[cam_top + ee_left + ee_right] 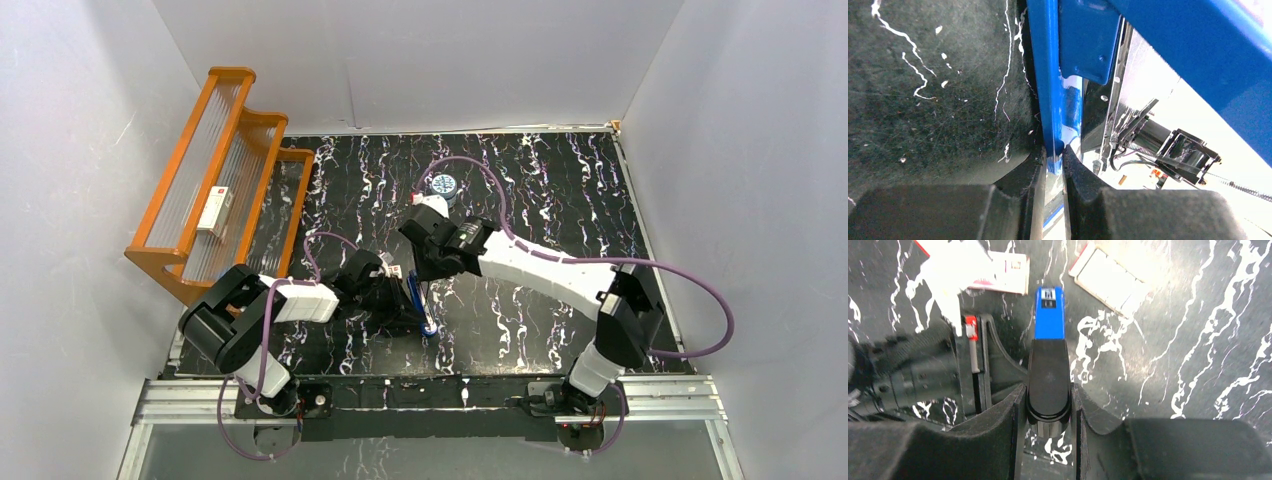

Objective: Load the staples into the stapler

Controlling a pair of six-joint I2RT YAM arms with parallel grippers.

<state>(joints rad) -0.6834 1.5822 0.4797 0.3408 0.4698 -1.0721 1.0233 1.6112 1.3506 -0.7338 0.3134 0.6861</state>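
Left wrist view shows the blue stapler clearly up close: a thin edge of it is pinched in the closed jaws of the left gripper (1054, 155). From above, both wrists cover most of it, mid-way across the table (540, 180). The right gripper (1048, 390) is clamped on its black top end, with that arm stretched in leftward and the left arm folded low. The staples (1110, 280) lie just beyond, washed out by glare.
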